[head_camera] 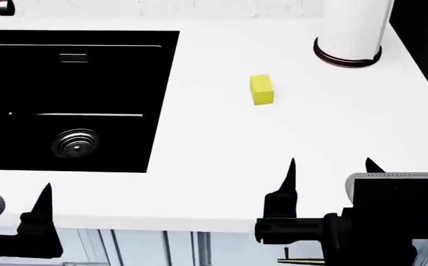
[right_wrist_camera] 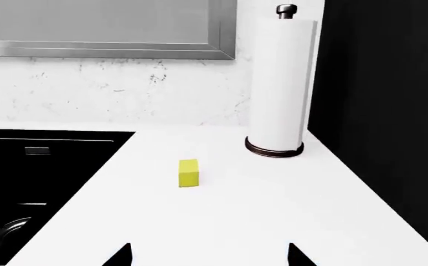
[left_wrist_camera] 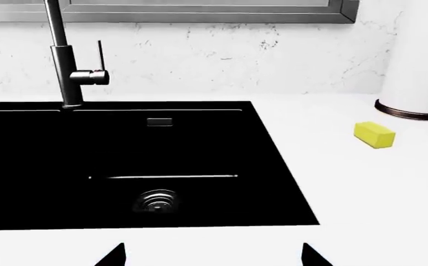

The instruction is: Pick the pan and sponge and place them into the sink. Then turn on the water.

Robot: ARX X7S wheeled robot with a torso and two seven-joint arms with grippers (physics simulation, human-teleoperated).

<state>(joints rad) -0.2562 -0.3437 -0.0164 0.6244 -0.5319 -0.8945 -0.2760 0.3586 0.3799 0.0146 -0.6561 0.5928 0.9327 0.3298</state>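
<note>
The yellow sponge [head_camera: 261,90] lies on the white counter [head_camera: 221,144], right of the black sink [head_camera: 88,50], and also shows in the left wrist view [left_wrist_camera: 375,134] and the right wrist view [right_wrist_camera: 189,173]. The pan is not in view. The sink's right basin holds a steel drain [head_camera: 77,142]. The black faucet [left_wrist_camera: 65,61] with its thin side lever [left_wrist_camera: 100,55] stands behind the sink. My left gripper [left_wrist_camera: 214,256] is open and empty over the counter's front strip before the sink. My right gripper [head_camera: 332,166] is open and empty, in front of the sponge and apart from it.
A paper towel roll [head_camera: 354,27] on a dark ringed base stands at the back right, behind the sponge. A dark wall [right_wrist_camera: 383,111] bounds the counter on the right. A marble backsplash and a window frame [right_wrist_camera: 221,33] run along the back.
</note>
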